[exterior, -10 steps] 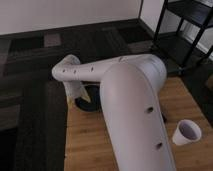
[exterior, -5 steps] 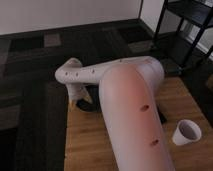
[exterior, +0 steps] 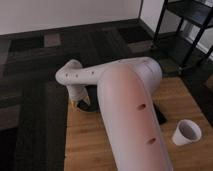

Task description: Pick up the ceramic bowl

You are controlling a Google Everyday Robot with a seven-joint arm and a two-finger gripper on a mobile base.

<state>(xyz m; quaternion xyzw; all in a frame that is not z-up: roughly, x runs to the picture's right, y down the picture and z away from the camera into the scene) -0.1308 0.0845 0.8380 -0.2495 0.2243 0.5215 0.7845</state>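
The ceramic bowl [exterior: 91, 108] shows only as a dark sliver at the far left edge of the wooden table [exterior: 82, 145]. My white arm hides most of it. The gripper [exterior: 79, 102] hangs from the wrist right at the bowl's left rim, low over the table's far edge. I cannot see whether it touches or holds the bowl. The big upper arm link [exterior: 132, 115] fills the middle of the view and hides the table's centre.
A white tapered cup [exterior: 187, 132] stands on the table at the right. A dark patch [exterior: 160, 114] shows just right of the arm. A black metal shelf rack [exterior: 187, 30] stands at the back right. Dark carpet floor lies left of and behind the table.
The arm has shifted only slightly. The gripper stays at the dark bowl by the table's far left edge.
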